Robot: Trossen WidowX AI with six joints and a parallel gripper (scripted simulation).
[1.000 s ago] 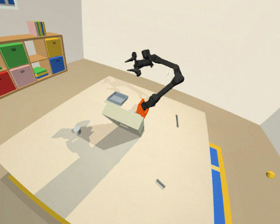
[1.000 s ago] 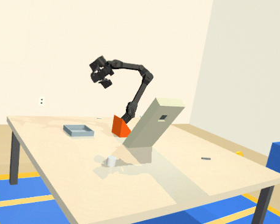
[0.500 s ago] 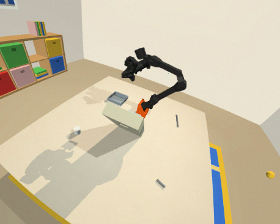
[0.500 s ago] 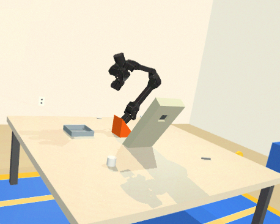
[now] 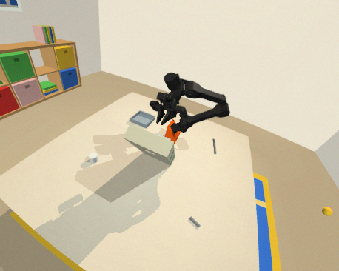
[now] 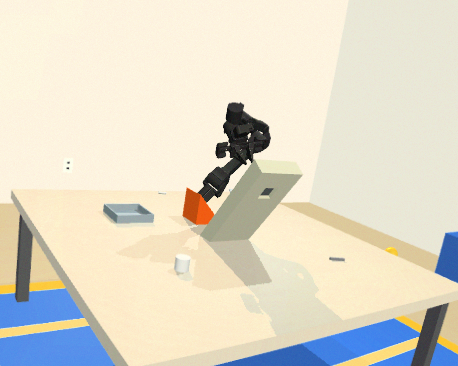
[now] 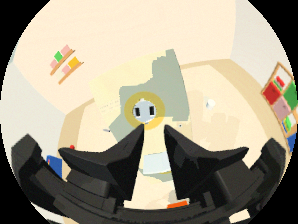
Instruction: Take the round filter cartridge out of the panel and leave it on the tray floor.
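Note:
The pale service panel leans on the table, its face toward the arm. In the wrist view the round pale cartridge sits in its face inside a yellow ring, with two dark slots; the panel hides it in the exterior view. My gripper is partly open and empty, its fingertips a short gap apart. It is over the panel's face, just below and right of the cartridge in the wrist view; contact cannot be told. The blue-grey tray stands beside the panel and holds nothing visible.
An orange wedge is at the arm's base, close to the panel. A white cylinder stands on the table. Small grey bars lie on it. A pale plate is below the cartridge.

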